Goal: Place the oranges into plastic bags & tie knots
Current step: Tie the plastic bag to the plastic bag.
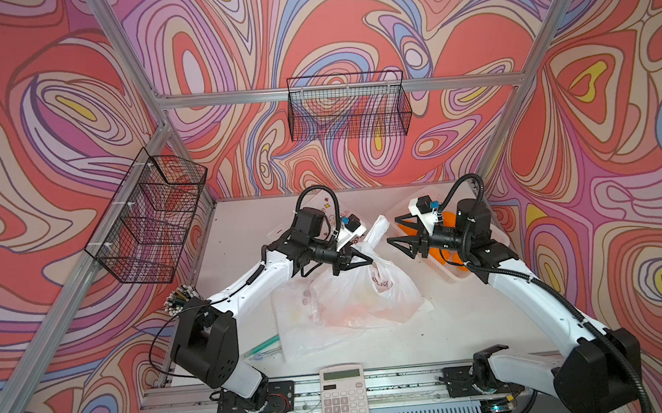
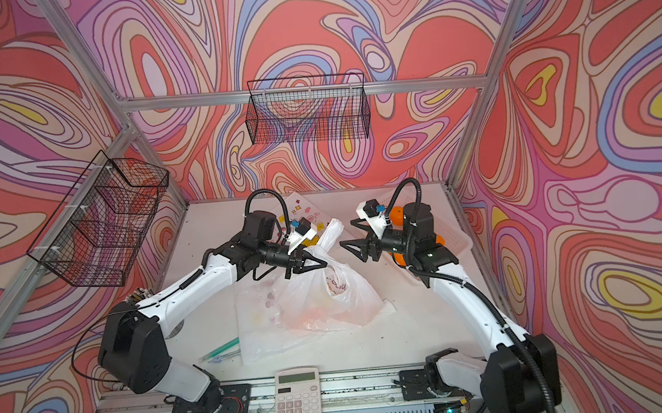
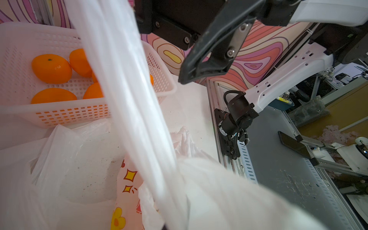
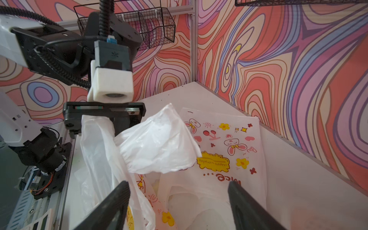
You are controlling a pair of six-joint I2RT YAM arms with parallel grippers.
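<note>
A translucent white plastic bag (image 1: 367,296) (image 2: 319,296) lies mid-table with an orange tint showing through it. My left gripper (image 1: 361,259) (image 2: 321,264) (image 4: 107,123) is shut on one of its handles (image 3: 127,99). The other handle (image 1: 378,228) (image 4: 159,143) stands loose. My right gripper (image 1: 393,231) (image 2: 347,233) (image 4: 178,185) hangs open just right of it, holding nothing. Two flat printed bags lie at the back (image 4: 229,149) and the front left (image 1: 294,325). Several oranges (image 3: 51,68) (image 1: 448,223) sit in the white perforated basket (image 3: 59,115). No knot shows.
A calculator (image 1: 343,398) lies at the front edge, with green pens (image 1: 261,348) to its left. Black wire baskets hang on the back wall (image 1: 348,106) and the left wall (image 1: 151,220). A bundle of sticks (image 1: 180,299) sits by the left arm.
</note>
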